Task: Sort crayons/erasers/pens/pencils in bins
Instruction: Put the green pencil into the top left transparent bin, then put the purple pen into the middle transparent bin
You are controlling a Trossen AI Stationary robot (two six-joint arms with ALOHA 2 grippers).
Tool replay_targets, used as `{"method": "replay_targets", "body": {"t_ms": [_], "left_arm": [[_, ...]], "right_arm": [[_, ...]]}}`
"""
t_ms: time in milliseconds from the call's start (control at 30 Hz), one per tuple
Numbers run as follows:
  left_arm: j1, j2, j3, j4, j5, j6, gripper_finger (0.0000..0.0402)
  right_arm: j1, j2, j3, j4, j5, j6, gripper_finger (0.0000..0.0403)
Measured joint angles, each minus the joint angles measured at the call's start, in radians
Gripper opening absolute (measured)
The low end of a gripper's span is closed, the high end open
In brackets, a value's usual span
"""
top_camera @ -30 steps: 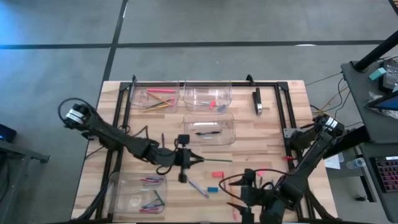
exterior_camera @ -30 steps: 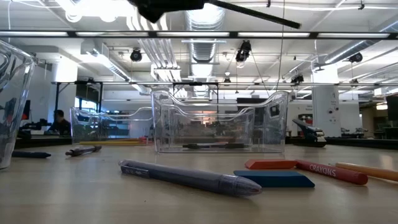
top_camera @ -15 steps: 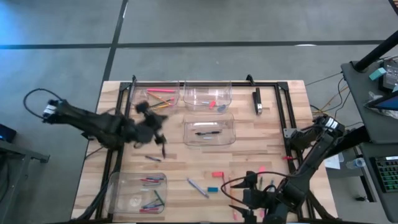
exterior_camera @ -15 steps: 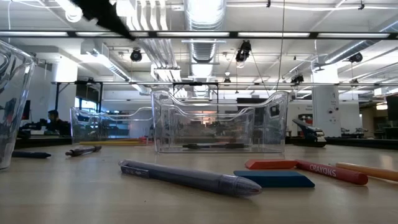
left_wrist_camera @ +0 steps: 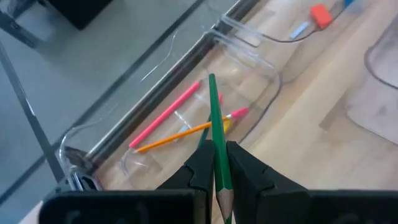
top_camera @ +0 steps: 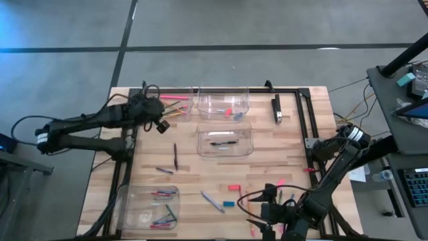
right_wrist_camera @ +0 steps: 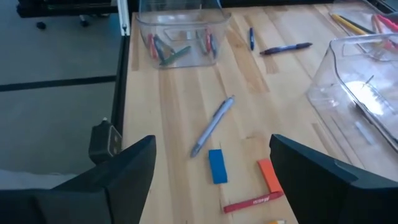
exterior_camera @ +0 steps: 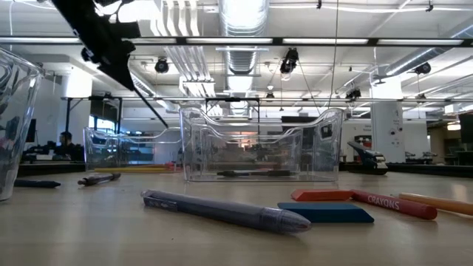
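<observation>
Left gripper (left_wrist_camera: 214, 163) clamps a green pencil (left_wrist_camera: 216, 140) over the pencil bin (left_wrist_camera: 249, 65); right gripper (right_wrist_camera: 211, 171) hangs spread wide, holding nothing, near table's front edge

We see four bins on the table (top_camera: 301, 144): two side by side along the far edge (top_camera: 168, 104) (top_camera: 223, 102), one just in front of them mid-table (top_camera: 225, 139), one at the near left corner (top_camera: 148, 206). Between the middle and near bins lie a pen (top_camera: 176, 156) and another pen (top_camera: 213, 201). An eraser (top_camera: 229, 203) sits just right of a third, grey pen.
</observation>
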Motion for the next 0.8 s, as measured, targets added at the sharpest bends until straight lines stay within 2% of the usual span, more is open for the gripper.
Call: {"method": "replay_targets", "body": {"t_ms": [200,333,433,667,800], "left_arm": [[0.162,0.06,-0.009,0.08,0.199,0.078,0.0015],[0.209,0.11,-0.009,0.099,0.206,0.089,0.0031],[0.215,0.135,-0.009,0.1,0.209,0.106,0.0072],[0.215,0.121,-0.009,0.083,0.201,0.107,0.0197],[0.197,0.049,-0.009,0.082,0.304,0.126,0.024]], "right_arm": [[0.0,0.0,-0.02,0.001,-0.001,0.014,0.0298],[0.0,0.0,-0.029,0.002,-0.002,0.033,0.0297],[0.0,0.0,-0.032,0.001,-0.002,0.035,0.0297],[0.0,0.0,-0.032,0.001,-0.002,0.035,0.0297],[0.0,0.0,-0.035,0.001,-0.002,0.034,0.0297]]}}
